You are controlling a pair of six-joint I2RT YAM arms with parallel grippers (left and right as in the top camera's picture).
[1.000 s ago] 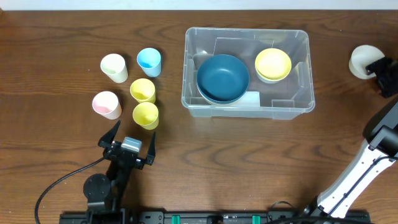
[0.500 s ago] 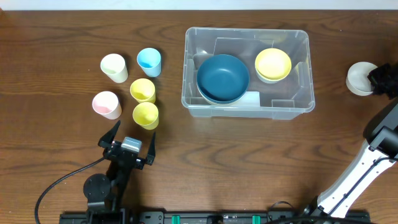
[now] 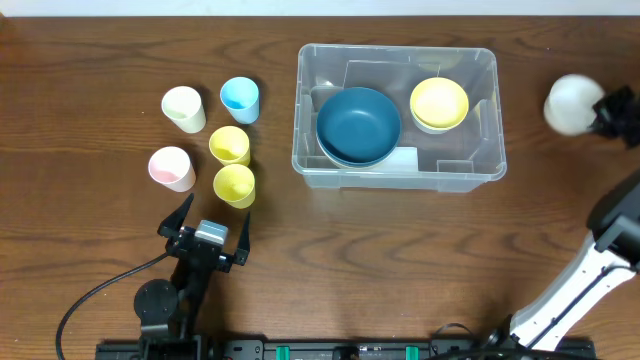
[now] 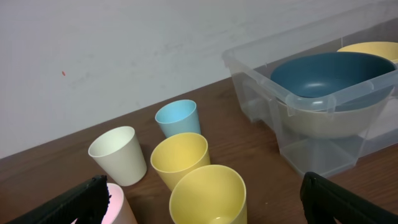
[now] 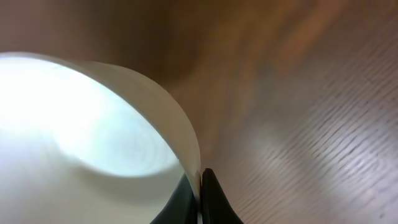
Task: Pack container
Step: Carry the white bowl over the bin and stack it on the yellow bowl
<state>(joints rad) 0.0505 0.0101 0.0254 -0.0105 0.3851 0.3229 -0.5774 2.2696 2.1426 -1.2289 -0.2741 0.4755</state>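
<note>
The container [image 3: 396, 168] is clear glossy plastic on a grained wood table [image 3: 100, 210].

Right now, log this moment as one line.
left gripper: open, by cups | right gripper: shut on white bowl rim, right of container | container: blue bowl, yellow bowl inside

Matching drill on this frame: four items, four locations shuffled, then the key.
Items:
1. dark blue bowl
2. yellow bowl
3. white bowl
4. pink cup

Locations:
A. gripped at its rim by the right pincer, right of the container
B. on the table, left of the container
C. left half of the container
D. right half of the container

Pairs: 1-C; 2-D; 3-A; 4-B
</note>
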